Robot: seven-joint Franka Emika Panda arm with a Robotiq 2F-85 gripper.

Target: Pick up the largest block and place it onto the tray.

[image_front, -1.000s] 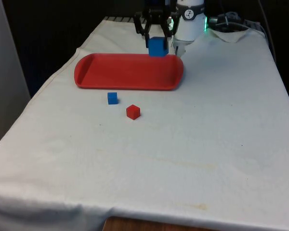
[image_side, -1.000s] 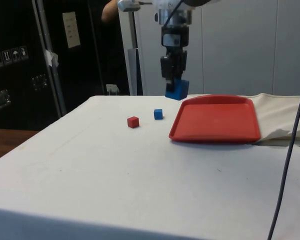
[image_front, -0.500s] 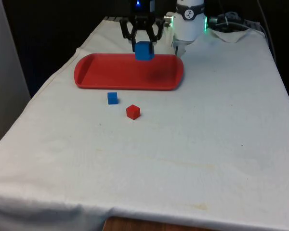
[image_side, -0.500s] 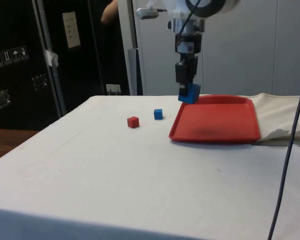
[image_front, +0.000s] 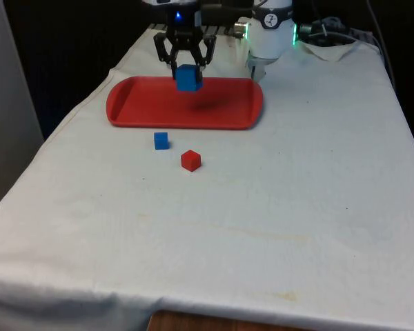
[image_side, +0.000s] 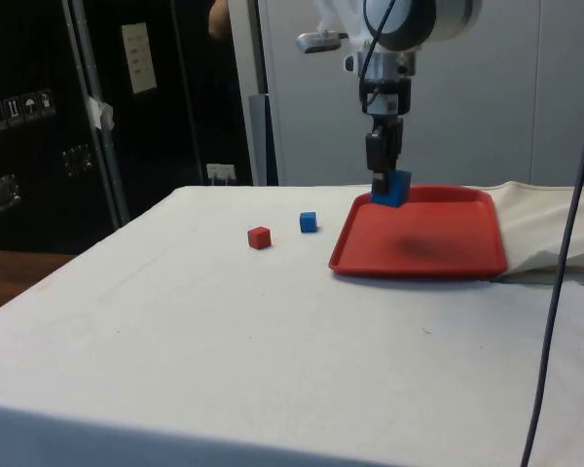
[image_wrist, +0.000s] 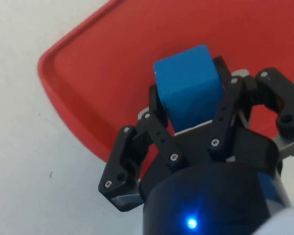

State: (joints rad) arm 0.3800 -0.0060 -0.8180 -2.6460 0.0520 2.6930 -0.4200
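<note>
The large blue block [image_front: 188, 78] hangs a little above the red tray [image_front: 138, 103], held between the fingers of my gripper [image_front: 186, 69], which is shut on it. From the side, the large blue block [image_side: 391, 188] sits over the left part of the red tray [image_side: 448, 253], under my gripper [image_side: 383, 175]. In the wrist view the large blue block [image_wrist: 188, 85] is clamped in my gripper [image_wrist: 191, 110] over the red tray [image_wrist: 112, 63].
A small blue block [image_front: 161, 141] and a small red block [image_front: 190, 160] lie on the white cloth in front of the tray. From the side, the small blue block [image_side: 308, 222] and small red block [image_side: 260, 236] sit apart from the tray.
My gripper has carried the large blue block towards the front view's left, from the tray's far corner to farther along it, and a little lower.
</note>
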